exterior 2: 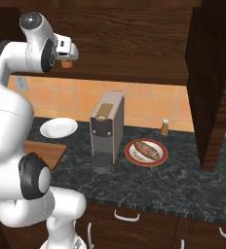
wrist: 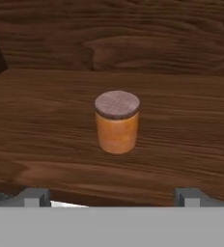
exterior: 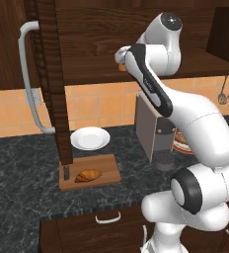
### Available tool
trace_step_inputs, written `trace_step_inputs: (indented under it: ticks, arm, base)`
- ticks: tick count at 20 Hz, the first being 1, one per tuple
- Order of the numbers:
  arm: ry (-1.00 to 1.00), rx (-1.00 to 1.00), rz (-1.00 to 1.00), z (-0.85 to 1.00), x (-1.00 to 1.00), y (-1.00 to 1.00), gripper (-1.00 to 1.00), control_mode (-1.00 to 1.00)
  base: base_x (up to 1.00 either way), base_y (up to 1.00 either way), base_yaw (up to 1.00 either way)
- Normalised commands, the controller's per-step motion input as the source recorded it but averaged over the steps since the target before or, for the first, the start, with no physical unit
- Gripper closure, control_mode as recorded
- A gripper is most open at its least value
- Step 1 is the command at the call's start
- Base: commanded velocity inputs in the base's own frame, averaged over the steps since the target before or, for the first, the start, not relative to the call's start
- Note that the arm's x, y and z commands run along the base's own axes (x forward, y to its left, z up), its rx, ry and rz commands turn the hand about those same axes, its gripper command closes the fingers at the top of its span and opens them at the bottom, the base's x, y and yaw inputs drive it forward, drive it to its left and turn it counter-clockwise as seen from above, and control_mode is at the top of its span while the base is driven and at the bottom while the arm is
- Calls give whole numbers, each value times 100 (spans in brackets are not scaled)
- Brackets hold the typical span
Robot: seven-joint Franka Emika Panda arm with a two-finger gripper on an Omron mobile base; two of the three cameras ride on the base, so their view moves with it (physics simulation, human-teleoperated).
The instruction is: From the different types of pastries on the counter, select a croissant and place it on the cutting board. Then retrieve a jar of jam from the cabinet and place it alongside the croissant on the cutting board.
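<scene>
hand view shows the jar of jam [wrist: 117, 122] standing upright on the wooden shelf of the cabinet [wrist: 46, 130], straight ahead of my gripper [wrist: 112, 197]. my fingertips [wrist: 33, 197] stand wide apart, one to each side of the jar and short of it, holding nothing. from the left base view, my arm reaches up to the shelf, and the open cabinet door [exterior: 52, 79] with its long curved handle [exterior: 31, 79] hangs left of it. down on the counter [exterior: 18, 168], the croissant [exterior: 88, 175] lies on the cutting board [exterior: 106, 168], a white plate [exterior: 90, 138] just behind. from the right base view, a coffee machine [exterior 2: 106, 131] stands beside a plate [exterior 2: 132, 156] bearing the longer pastry [exterior 2: 146, 150], a small shaker [exterior 2: 164, 127] behind.
</scene>
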Motion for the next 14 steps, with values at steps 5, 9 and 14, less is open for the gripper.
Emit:
trace_step_inputs:
  ticks: [5,9,14]
  arm:
    - [-1,0,0,0,41,0,-100,-100]
    - [0,0,0,0,43,0,-100,-100]
    - [0,0,0,0,46,3,-100,-100]
  base:
    - [0,0,0]
    - [0,0,0]
    - [0,0,0]
